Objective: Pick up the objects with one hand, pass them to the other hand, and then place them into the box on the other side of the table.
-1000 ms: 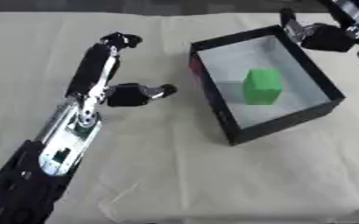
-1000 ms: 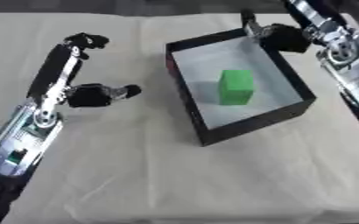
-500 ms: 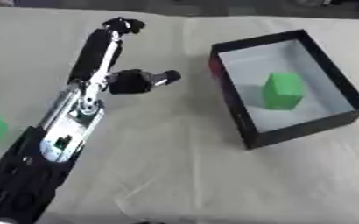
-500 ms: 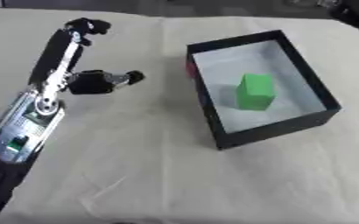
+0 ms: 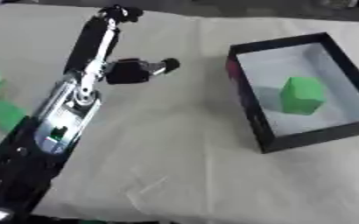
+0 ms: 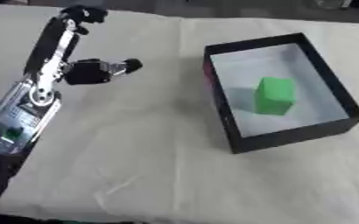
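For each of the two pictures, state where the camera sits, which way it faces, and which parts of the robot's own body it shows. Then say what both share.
Left eye view: in the robot's head, facing down at the cloth-covered table; shows the left arm, its left hand at the far edge, and green pieces at the left border.
Right eye view: beside it, facing down likewise; same arm, set further left.
Shared: the black box holding a green block; no right hand.

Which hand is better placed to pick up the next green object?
Left, probably. The left hand is the only hand in view, and the remaining green objects lie at the table's left edge, beside that arm.
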